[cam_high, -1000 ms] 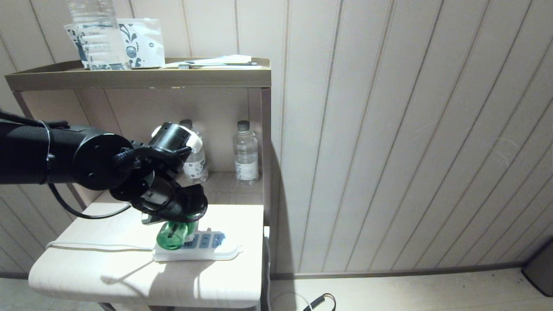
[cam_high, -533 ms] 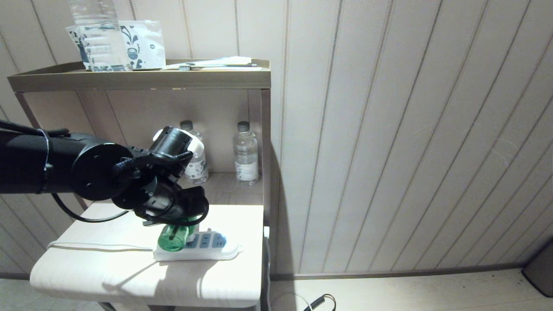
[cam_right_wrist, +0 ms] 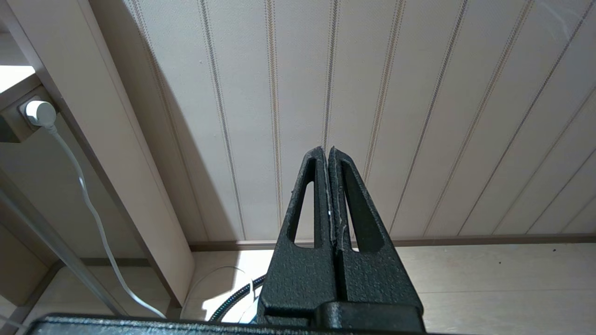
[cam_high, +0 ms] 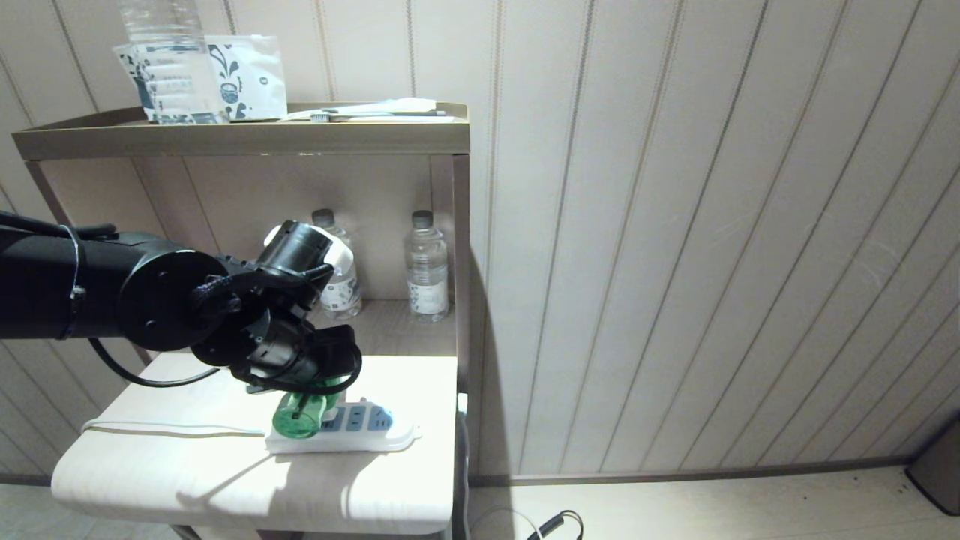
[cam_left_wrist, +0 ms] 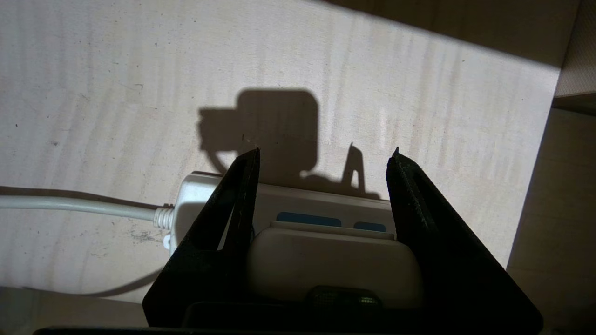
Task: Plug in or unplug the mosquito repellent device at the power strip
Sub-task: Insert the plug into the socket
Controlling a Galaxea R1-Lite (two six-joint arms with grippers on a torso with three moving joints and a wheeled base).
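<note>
The mosquito repellent device (cam_high: 298, 416) lies tilted over the left end of the white power strip (cam_high: 375, 435) on the pale bedside table (cam_high: 187, 480), green bottle base towards me. My left gripper (cam_high: 321, 381) reaches down onto it from the left. In the left wrist view its fingers (cam_left_wrist: 233, 204) press both sides of the device's white cap (cam_left_wrist: 333, 265), which sits against the strip (cam_left_wrist: 326, 204) beside blue sockets. The plug pins are hidden. My right gripper (cam_right_wrist: 328, 150) is shut and empty, parked low and facing the panelled wall.
The strip's thin white cord (cam_high: 172, 427) runs left across the table. Two clear water bottles (cam_high: 427, 266) stand in the niche behind, under a shelf (cam_high: 240, 135) holding another bottle and a packet. The cabinet's side post (cam_high: 461, 262) bounds the table's right.
The left forearm has sunk slightly. The gripper stays closed on the device at the same spot over the strip's left end.
</note>
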